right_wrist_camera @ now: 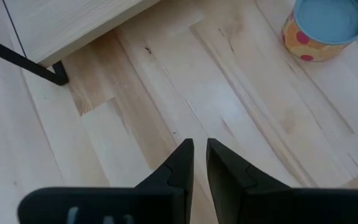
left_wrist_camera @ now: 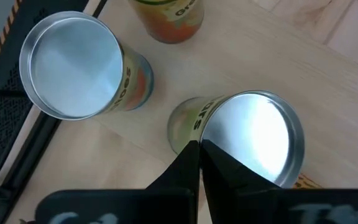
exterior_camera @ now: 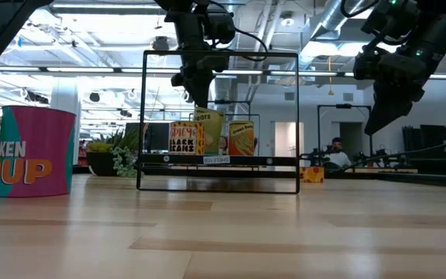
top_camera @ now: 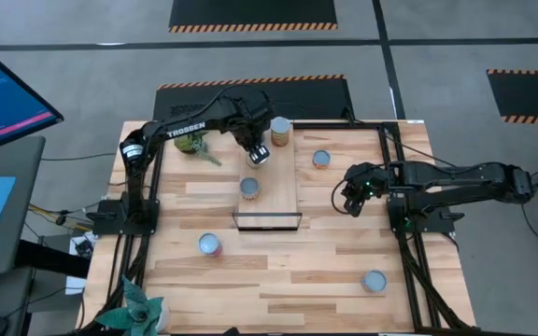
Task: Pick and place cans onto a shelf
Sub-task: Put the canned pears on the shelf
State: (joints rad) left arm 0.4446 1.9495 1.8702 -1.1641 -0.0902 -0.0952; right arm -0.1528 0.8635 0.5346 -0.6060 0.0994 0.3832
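high view shows the left gripper (top_camera: 259, 154) over the far half of the shelf (top_camera: 283, 173), the long light board lying on the slatted table (top_camera: 344, 252) with its black frame (top_camera: 267, 220) at the near end. its fingers are pressed together with nothing between them. in the left wrist view those fingers (left_wrist_camera: 188, 171) meet just above the shiny top of one can (left_wrist_camera: 253, 140), with a second can (left_wrist_camera: 73, 65) beside it and a third (left_wrist_camera: 169, 18) farther off, all on the light board.

from above, one can (top_camera: 280, 131) stands at the far end of the shelf and another (top_camera: 249, 189) toward the middle, near the left edge. the can under the left gripper is mostly hidden from above.

the right gripper (top_camera: 352, 198) hangs over bare table, just right of the shelf, well above the wood in the low view. its fingers (right_wrist_camera: 179, 165) stand only slightly apart, and nothing sits in that narrow gap. a pink-dotted can (top_camera: 321, 160) stands on the table near it, between it and the shelf's far end.

two more cans wait on the table: one (top_camera: 210, 245) near the front left, one (top_camera: 374, 281) near the front right. a green plant (top_camera: 192, 143) sits at the far left by the left arm's reach, another (top_camera: 138, 308) at the near left corner. in the low view the black frame stands between the camera and the shelved cans.
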